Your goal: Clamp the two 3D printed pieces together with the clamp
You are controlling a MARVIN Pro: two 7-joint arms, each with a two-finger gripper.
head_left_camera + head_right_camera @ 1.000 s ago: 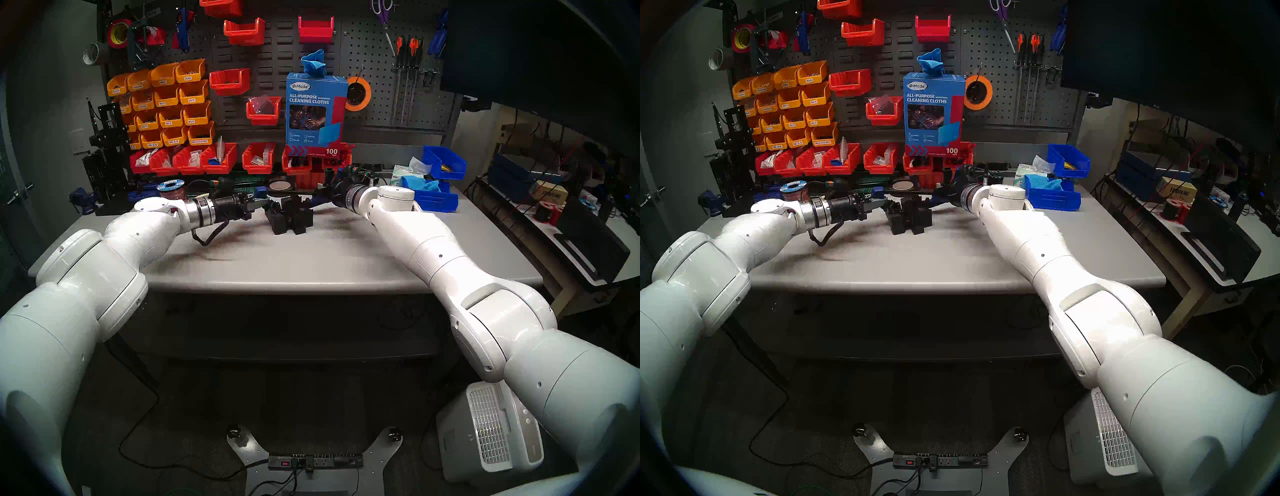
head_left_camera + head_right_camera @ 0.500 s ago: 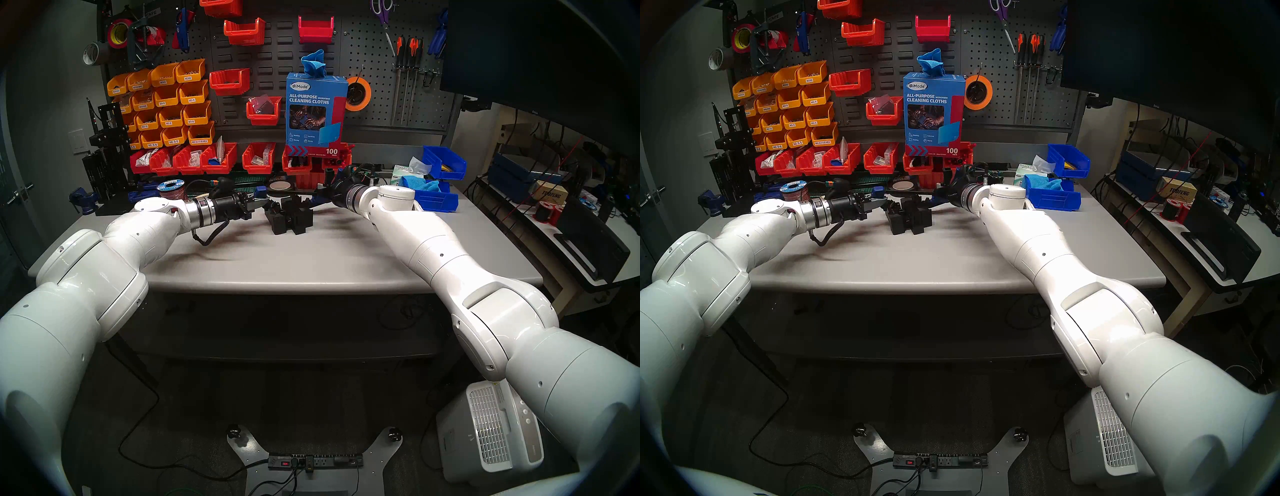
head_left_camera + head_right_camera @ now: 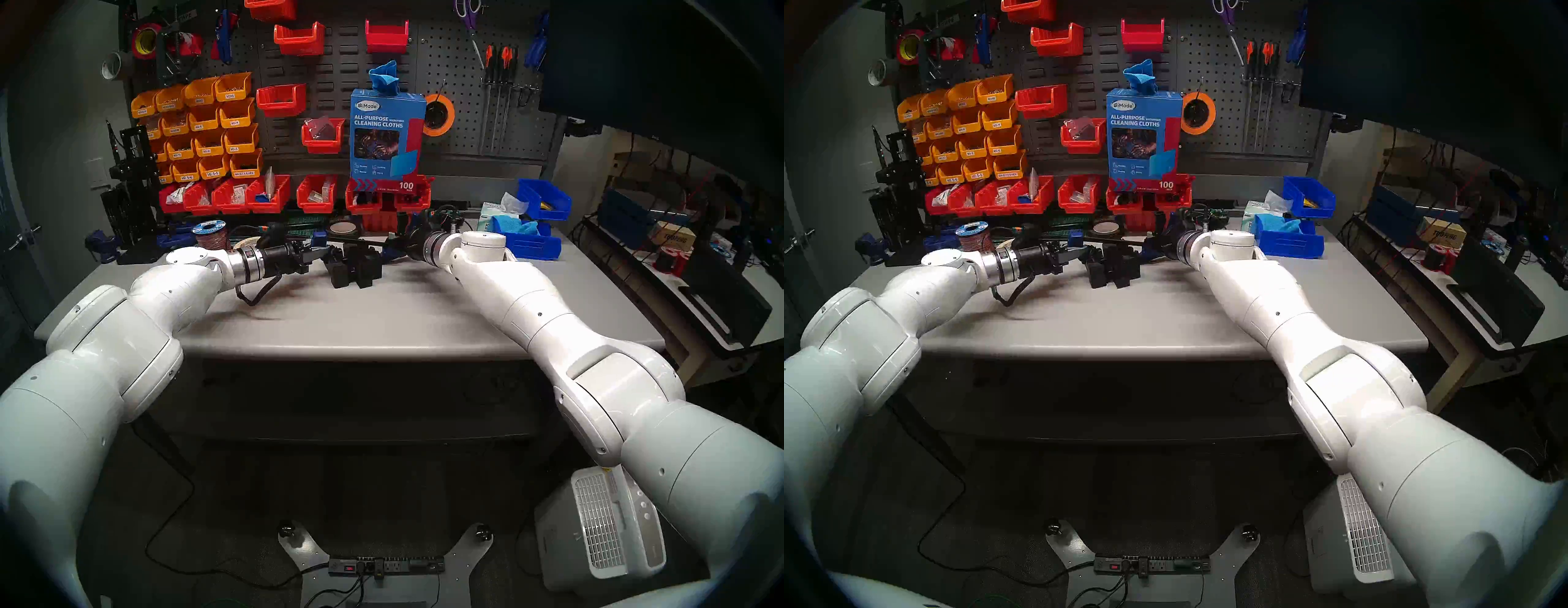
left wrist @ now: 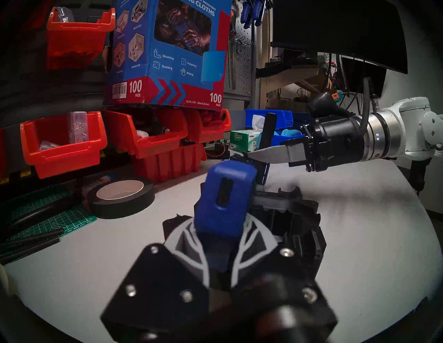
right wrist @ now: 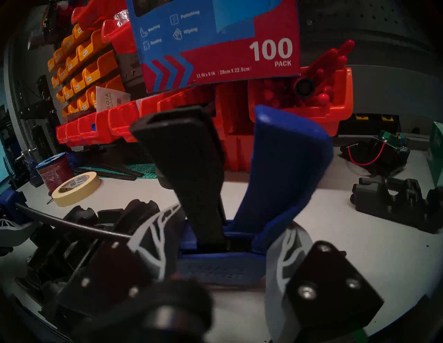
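Tabletop: grey, lower centre of head view.
Clamp: held at both ends above pieces, bar running left-right across centre frame, long axis gripper to gripper.
Pieces: black, side by side, centre frame, directly under bar, between the end jaw and the handle body.
Left gripper: closed on blue end jaw.
Right gripper: gripping blue handle body, black trigger apparently unsqueezed.
Both arms about equally near.

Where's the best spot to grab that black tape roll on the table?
Grip the black tape roll across its rim, one finger in the open middle, coming from above. It lies flat on the table, so its sides sit low.
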